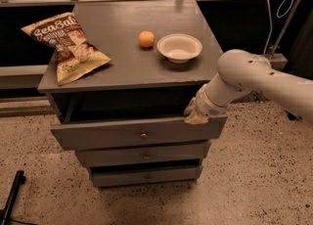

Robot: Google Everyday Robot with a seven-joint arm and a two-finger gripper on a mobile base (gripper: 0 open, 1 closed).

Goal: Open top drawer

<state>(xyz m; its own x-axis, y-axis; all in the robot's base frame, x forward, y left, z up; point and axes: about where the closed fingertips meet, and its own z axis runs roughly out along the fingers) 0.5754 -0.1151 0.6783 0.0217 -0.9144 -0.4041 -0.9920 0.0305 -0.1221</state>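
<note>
The top drawer [112, 134] is the widest grey drawer of the cabinet, with a small round metal knob [143, 134] at its front's centre. It stands pulled out, with a dark gap showing under the cabinet top. My gripper [194, 113] rests at the drawer front's upper right edge, at the end of the white arm [254, 79] that comes in from the right.
On the cabinet top [127, 57] lie a chip bag [66, 45] at the left, an orange [146, 39] and a white bowl [179, 48]. Two narrower drawers [144, 156] sit below. A dark pole [11, 197] lies on the speckled floor at lower left. A railing runs behind.
</note>
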